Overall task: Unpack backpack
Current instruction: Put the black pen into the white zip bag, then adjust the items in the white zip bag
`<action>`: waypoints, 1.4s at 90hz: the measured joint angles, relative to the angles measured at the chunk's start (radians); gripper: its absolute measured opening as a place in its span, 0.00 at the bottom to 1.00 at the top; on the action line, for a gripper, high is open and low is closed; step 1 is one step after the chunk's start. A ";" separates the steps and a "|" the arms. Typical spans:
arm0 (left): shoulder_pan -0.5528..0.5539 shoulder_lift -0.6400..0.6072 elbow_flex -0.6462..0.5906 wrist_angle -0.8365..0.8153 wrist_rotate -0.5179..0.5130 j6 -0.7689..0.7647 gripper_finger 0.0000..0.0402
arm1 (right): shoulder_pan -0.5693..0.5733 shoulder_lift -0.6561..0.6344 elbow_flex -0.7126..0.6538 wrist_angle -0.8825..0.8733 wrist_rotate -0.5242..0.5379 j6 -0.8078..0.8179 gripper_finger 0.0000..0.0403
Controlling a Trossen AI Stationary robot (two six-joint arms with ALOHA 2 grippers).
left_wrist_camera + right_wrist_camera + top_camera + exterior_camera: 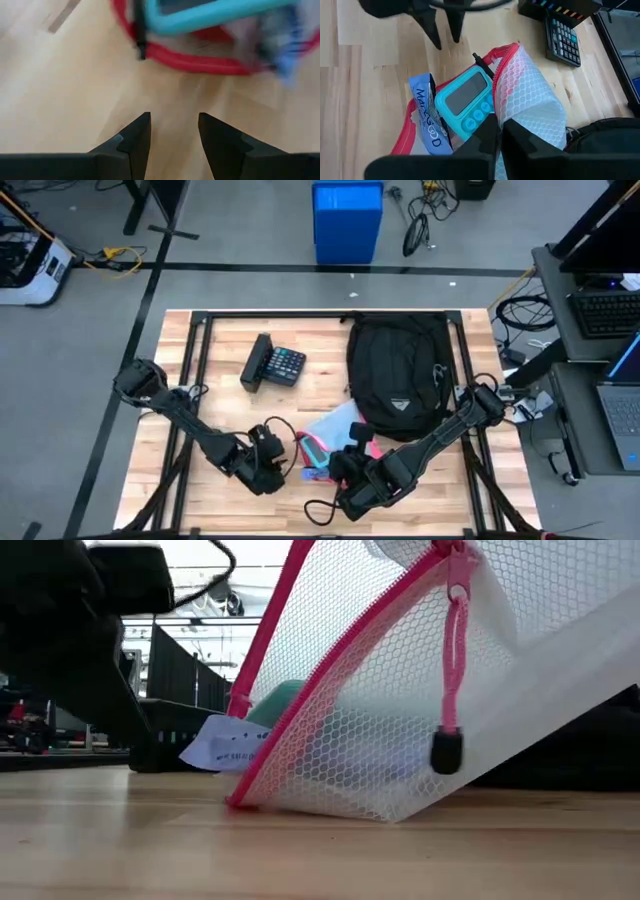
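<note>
A wooden table (220, 395) seen from above holds a large black backpack (398, 375) lying flat toward the far right side, its small white triangular logo facing up. To its left, well apart, sits a black calculator (275, 364).

Near the front edge, just in front of the backpack, lies a white mesh pouch (530, 107) with a pink zipper. Its mouth gapes, showing a turquoise digital timer (467, 102) and a blue printed packet (430, 117) beside it.

The right end effector (499, 131) is clamped on the pouch's mesh edge beside the timer, fingers pressed nearly together, and the pouch tilts up off the wood in the low view.

The left end effector (174, 131) hovers just above the bare table by the pouch's open mouth, its two dark fingers apart and holding nothing.
</note>
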 joint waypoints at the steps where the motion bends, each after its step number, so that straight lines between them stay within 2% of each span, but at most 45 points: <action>1: 0.001 0.002 0.000 -0.007 -0.002 -0.007 0.38 | 0.000 0.000 0.000 0.000 0.000 0.000 0.00; 23: 0.063 0.023 -0.001 -0.030 -0.071 -0.055 0.38 | -0.001 0.000 0.000 0.002 0.000 0.000 0.00; 35: 0.101 0.022 -0.001 0.065 -0.121 -0.001 0.38 | -0.001 0.000 0.000 0.002 -0.001 0.000 0.00; 46: 0.133 0.022 0.008 0.255 -0.105 0.118 0.34 | -0.001 0.000 0.000 0.001 -0.002 0.000 0.00; 53: 0.136 0.021 0.009 0.284 -0.083 0.168 0.30 | -0.001 0.000 0.000 0.001 -0.002 0.001 0.00; 88: 0.032 0.011 0.008 0.094 0.004 0.021 0.14 | -0.002 0.000 0.000 0.002 -0.001 0.003 0.00; 103: -0.031 0.007 0.009 0.118 0.022 0.017 0.10 | -0.002 0.000 0.000 0.001 -0.001 0.003 0.00; 126: -0.099 0.007 0.014 0.266 0.016 0.098 0.06 | -0.002 0.000 0.000 0.002 -0.001 0.005 0.00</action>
